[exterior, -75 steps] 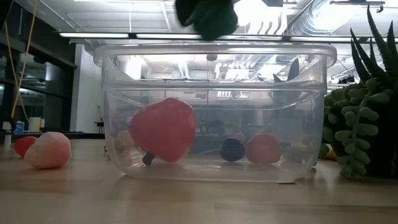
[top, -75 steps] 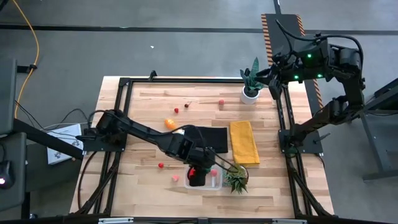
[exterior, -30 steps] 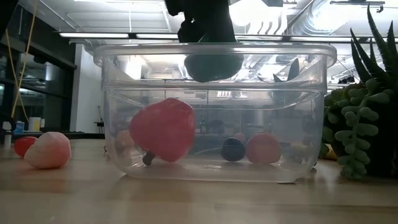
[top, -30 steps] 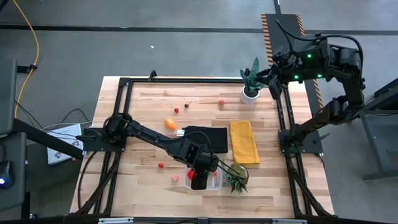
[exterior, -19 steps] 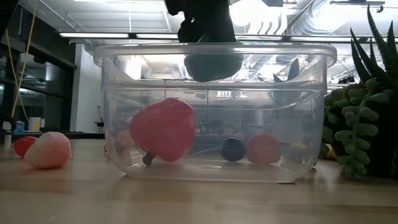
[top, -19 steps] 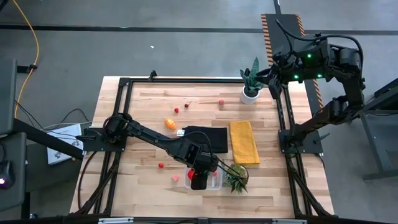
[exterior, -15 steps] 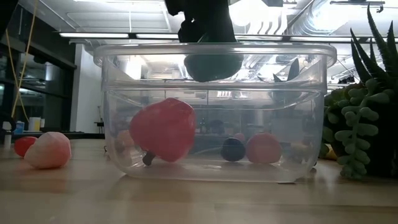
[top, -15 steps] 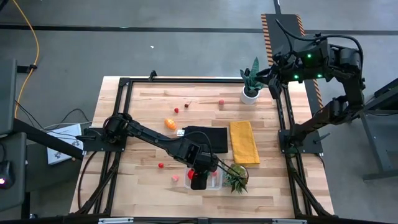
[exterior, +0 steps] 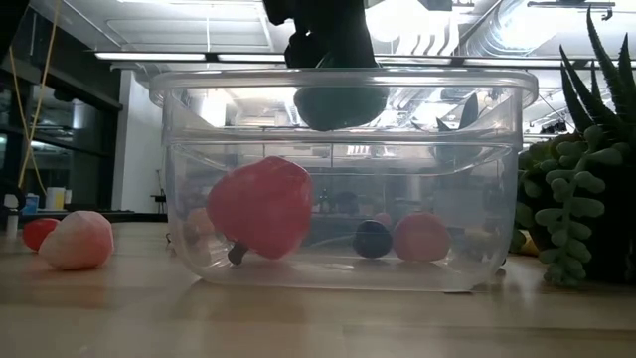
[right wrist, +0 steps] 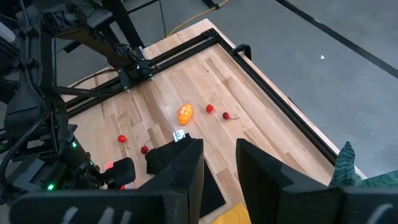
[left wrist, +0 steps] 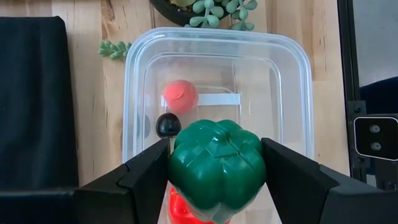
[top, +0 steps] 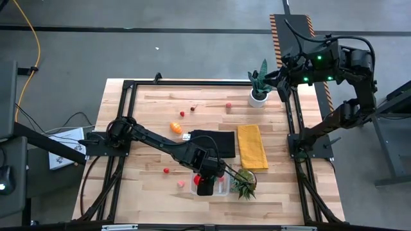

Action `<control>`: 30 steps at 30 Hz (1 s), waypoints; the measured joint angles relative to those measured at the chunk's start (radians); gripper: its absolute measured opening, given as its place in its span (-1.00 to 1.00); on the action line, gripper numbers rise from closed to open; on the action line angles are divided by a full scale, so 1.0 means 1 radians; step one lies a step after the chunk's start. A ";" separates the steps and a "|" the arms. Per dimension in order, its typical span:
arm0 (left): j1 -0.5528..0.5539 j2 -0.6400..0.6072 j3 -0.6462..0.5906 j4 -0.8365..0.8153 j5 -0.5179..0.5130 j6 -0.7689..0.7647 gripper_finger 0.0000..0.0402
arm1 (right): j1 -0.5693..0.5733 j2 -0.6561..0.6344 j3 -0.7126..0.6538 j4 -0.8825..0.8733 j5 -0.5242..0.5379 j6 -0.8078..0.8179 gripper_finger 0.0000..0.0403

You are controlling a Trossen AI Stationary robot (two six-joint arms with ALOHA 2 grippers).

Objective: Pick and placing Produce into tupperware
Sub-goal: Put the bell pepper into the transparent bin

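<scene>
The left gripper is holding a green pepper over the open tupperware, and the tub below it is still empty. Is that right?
Not quite: the tupperware is not empty. The left wrist view shows a pink berry, a dark berry and a red piece in it. The rest stands: the left gripper holds the green pepper over the open tub.

Beside the clear tupperware (left wrist: 298,87): black cloth (left wrist: 28,99), yellow cloth (top: 252,146). Inside it: red piece (left wrist: 216,163), pink berry (left wrist: 180,96), dark berry (left wrist: 167,125).

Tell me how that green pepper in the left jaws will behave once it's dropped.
The green pepper looks rigid and glossy, so probably slippery. Lobed and rounded, it may roll after landing in the tupperware. It likely settles against the red produce.
</scene>
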 joint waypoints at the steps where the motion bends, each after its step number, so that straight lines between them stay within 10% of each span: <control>1: 0.000 0.000 0.000 0.000 0.000 0.000 0.14 | 0.000 0.000 0.000 0.000 0.000 0.000 -0.57; 30: -0.003 0.045 0.000 -0.023 0.021 0.001 0.14 | 0.000 0.000 0.000 0.000 0.000 -0.008 -0.57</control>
